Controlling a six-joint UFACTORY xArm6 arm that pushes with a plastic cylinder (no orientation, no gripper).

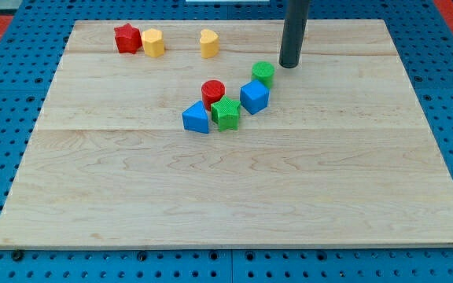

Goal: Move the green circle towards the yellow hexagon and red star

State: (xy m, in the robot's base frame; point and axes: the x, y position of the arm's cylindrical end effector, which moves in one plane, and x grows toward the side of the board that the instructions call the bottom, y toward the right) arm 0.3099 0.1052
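My tip (289, 65) rests on the wooden counter (234, 196) near the view's top, right of centre. The arm carries no claw, only this straight dark rod, so nothing opens, narrows or holds anything.

The green circle (263, 73) sits just beside my tip, on the tip's left and a shade toward the view's bottom; a thin gap may separate them, though I cannot tell for sure whether they touch.

Below and left of my tip, just past the green circle, stands the blue cube (254, 97), close under the circle. Further down and left of the tip come the red cylinder (213, 91), the green star (226, 112) and the blue triangle (197, 118), packed in a slanting row, with the star touching or nearly touching its neighbours.

Well away to the left of my tip, along the view's top edge, the yellow heart (208, 43) stands alone. Further left still, the yellow hexagon (153, 42) and the red star (127, 38) sit side by side, touching or almost so, well apart from the green circle.
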